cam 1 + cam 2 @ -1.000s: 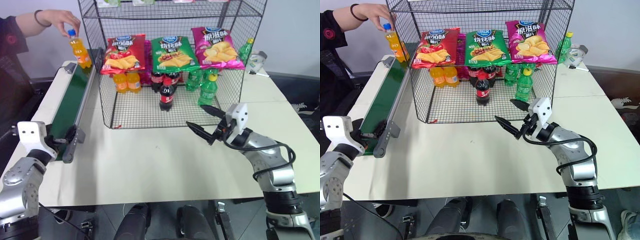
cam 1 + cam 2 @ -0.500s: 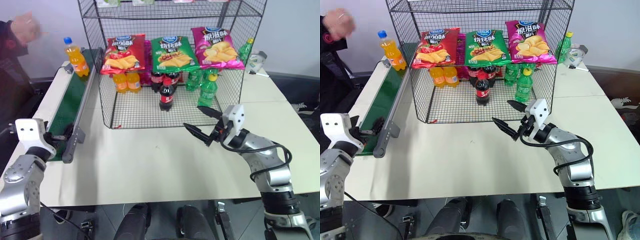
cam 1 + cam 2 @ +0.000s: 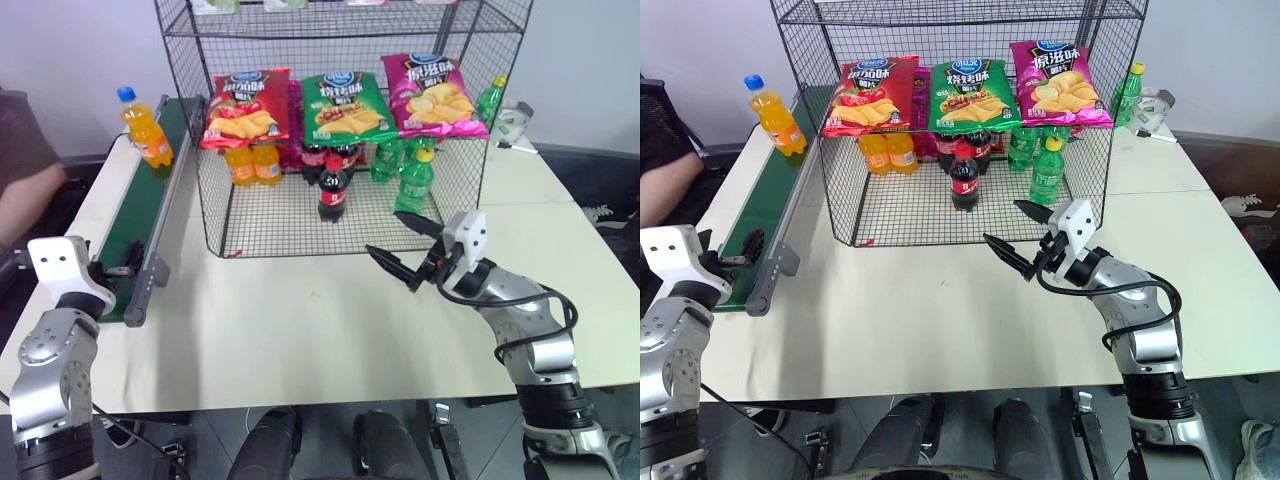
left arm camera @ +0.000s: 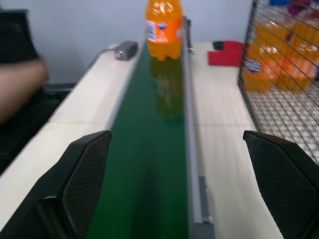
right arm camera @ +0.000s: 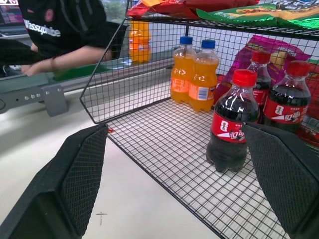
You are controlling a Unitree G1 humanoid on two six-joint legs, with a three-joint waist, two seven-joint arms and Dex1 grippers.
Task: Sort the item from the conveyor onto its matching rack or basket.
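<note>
The left gripper [image 4: 177, 186] sits at the near end of the long dark-green conveyor belt [image 3: 140, 215] with its grey metal side rails, its black, finely ribbed pads spread wide and holding nothing. From there the smooth belt runs away to its far end, where the small clear plastic bottle of orange soda [image 3: 143, 125], blue-capped and orange-labelled, stands upright, well apart from that gripper. Beside the conveyor rises the large black wire-mesh rack [image 3: 340, 130]. Glossy red, green and pink crisp bags lie on its upper tier; two matching orange bottles [image 3: 252, 163], dark cola bottles with red caps [image 3: 333, 188] and green bottles stand on its floor. The right gripper [image 3: 408, 249] hovers over the pale bench just in front of the rack's open side, also wide and empty.

The bottle is tall, narrow and slick, so it could topple as the belt carries it, or when a pad nudges it off-centre. A grip on the rounded, yielding plastic may slip. The rail and the mesh edge could snag the gripper.
</note>
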